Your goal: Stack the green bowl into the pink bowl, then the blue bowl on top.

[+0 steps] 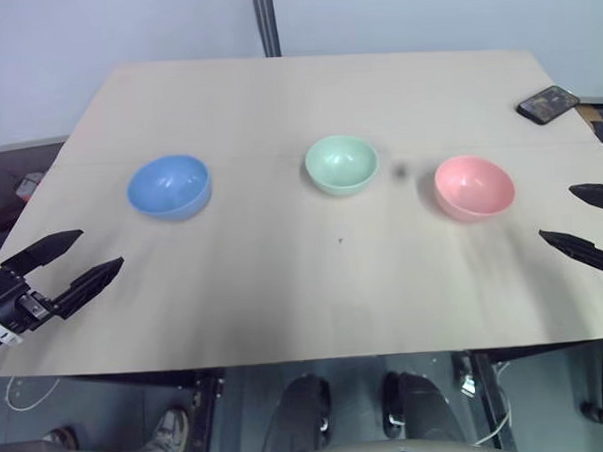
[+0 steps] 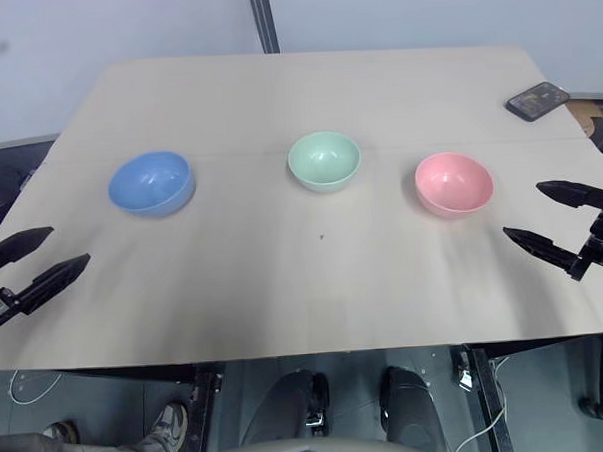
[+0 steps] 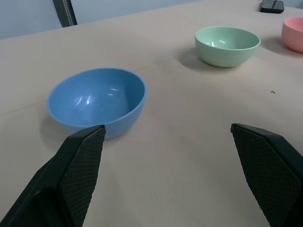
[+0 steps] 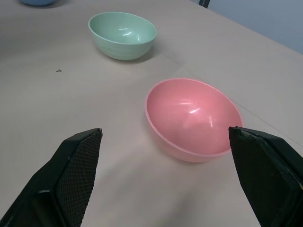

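Three empty bowls stand upright in a row across the light wooden table [image 1: 284,287]. The blue bowl [image 1: 169,186] is at the left, the green bowl [image 1: 341,163] in the middle, the pink bowl [image 1: 473,186] at the right. My left gripper [image 1: 82,252] hovers open near the table's left front edge, just short of the blue bowl [image 3: 97,100], nothing between its fingers. My right gripper [image 2: 541,216] hovers open at the right edge, beside the pink bowl [image 4: 193,118], also holding nothing. The green bowl [image 4: 122,34] lies farther off from both.
A dark phone [image 1: 548,104] lies at the table's far right corner. A vertical dark post [image 1: 265,22] stands behind the far edge. A tiny dark speck [image 1: 340,240] marks the tabletop in front of the green bowl. A person's shoe [image 1: 172,432] shows on the floor below the front edge.
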Available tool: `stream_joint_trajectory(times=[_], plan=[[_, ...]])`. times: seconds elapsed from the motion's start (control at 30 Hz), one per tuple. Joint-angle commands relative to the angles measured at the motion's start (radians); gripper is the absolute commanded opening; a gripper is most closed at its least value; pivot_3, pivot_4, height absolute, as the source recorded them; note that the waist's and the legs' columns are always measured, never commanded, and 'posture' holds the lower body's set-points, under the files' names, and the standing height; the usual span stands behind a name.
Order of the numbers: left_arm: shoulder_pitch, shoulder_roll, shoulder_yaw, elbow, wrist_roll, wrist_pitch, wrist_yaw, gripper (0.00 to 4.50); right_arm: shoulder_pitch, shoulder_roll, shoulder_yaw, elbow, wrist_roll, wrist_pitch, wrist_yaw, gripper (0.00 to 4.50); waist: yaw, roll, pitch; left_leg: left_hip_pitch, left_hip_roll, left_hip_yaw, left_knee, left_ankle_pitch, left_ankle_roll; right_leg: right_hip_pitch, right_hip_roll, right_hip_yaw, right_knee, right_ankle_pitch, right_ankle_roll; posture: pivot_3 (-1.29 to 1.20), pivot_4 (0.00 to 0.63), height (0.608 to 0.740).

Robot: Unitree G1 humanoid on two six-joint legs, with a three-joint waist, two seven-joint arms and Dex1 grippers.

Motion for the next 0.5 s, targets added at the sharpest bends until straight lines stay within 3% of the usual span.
stream_joint_trajectory(times=[0.03, 0.3, 0.4, 0.5], plan=[[-0.017, 0.010, 0.033, -0.023, -0.005, 0.000, -0.004, 4.50, -0.024, -0.018, -0.024, -0.047, 0.011, 0.007, -0.011, 4.47, 0.000, 0.000, 0.000, 0.000, 0.000, 0.000, 0.000, 0.000, 0.000, 0.000, 0.000, 0.000, 0.000, 0.000, 0.000, 0.00, 0.150, 0.740], [-0.054, -0.014, -0.010, -0.096, -0.033, 0.050, -0.028, 4.50, -0.106, 0.002, 0.094, -0.092, -0.040, 0.058, -0.117, 4.47, 0.000, 0.001, 0.000, 0.000, 0.000, 0.001, 0.000, 0.002, -0.003, -0.001, 0.002, 0.001, 0.000, 0.000, 0.000, 0.00, 0.150, 0.740], [-0.061, -0.019, -0.043, -0.118, -0.041, 0.043, -0.087, 4.50, -0.166, 0.023, 0.183, -0.099, -0.075, 0.071, -0.167, 4.47, -0.001, 0.001, 0.000, -0.001, 0.000, 0.003, 0.000, 0.003, -0.002, -0.001, 0.003, 0.002, 0.000, 0.000, 0.000, 0.00, 0.150, 0.740], [-0.095, -0.027, -0.098, -0.167, -0.089, 0.060, -0.143, 4.50, -0.255, 0.040, 0.350, -0.067, -0.227, 0.058, -0.247, 4.47, -0.001, 0.001, 0.000, -0.001, 0.000, 0.004, 0.000, 0.003, -0.001, -0.003, 0.003, 0.003, 0.001, 0.000, 0.000, 0.00, 0.150, 0.740]])
